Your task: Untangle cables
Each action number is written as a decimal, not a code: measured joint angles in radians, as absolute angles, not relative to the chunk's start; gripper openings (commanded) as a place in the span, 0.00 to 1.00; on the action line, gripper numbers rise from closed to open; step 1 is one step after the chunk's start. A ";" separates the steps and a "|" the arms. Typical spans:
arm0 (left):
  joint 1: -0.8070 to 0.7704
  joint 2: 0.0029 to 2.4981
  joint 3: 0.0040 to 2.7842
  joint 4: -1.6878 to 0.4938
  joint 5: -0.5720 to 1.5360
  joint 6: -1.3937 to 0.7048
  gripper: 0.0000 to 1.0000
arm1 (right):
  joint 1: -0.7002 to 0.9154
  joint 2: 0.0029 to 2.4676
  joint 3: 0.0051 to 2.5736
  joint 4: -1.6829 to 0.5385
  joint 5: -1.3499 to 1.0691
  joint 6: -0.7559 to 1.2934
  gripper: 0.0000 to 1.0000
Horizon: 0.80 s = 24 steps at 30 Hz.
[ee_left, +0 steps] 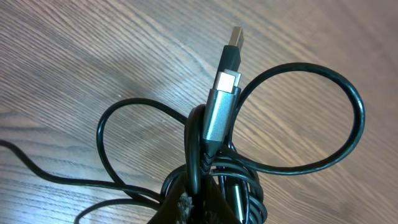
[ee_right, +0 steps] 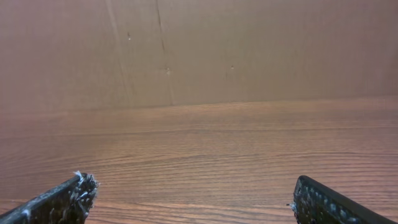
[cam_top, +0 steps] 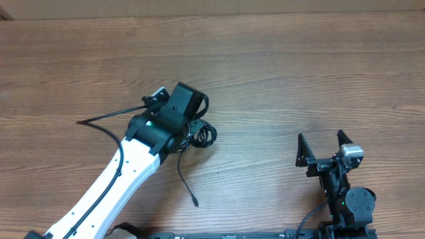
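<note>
The cables (ee_left: 292, 118) are thin black cords bunched in loops, held above the wooden table. From the bunch, a grey metal-sleeved plug (ee_left: 219, 112) with a silvery USB tip (ee_left: 236, 38) sticks up. My left gripper (ee_left: 194, 190) is shut on a black strand at the bunch's near side. Overhead, the bunch (cam_top: 207, 135) hangs just right of the left gripper (cam_top: 190, 130), whose fingers are mostly hidden under the wrist. One tail (cam_top: 186, 179) trails toward the front, ending in a small plug (cam_top: 196, 202). My right gripper (cam_top: 321, 143) stands open and empty at the front right, far from the cables; its fingertips (ee_right: 68, 199) frame bare wood.
The wooden table (cam_top: 299, 73) stretches around both arms. A brown cardboard wall (ee_right: 199, 50) stands along the far edge. A thin black cord (cam_top: 106, 116) runs left from the left wrist. The white left arm (cam_top: 113, 182) crosses the front left.
</note>
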State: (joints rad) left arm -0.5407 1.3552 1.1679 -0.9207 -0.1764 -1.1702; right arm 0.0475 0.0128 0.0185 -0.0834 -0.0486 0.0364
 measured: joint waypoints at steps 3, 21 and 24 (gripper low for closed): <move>-0.541 1.310 1.168 -0.920 -0.176 -1.176 0.04 | 0.047 0.013 0.019 -0.083 -0.049 0.040 1.00; -0.541 1.185 1.168 -0.910 -0.102 -1.260 0.04 | 0.047 0.486 0.354 -0.334 -0.413 0.524 1.00; -0.541 1.185 1.168 -0.875 -0.072 -1.339 0.04 | 0.046 0.591 0.513 -0.319 -0.563 0.525 1.00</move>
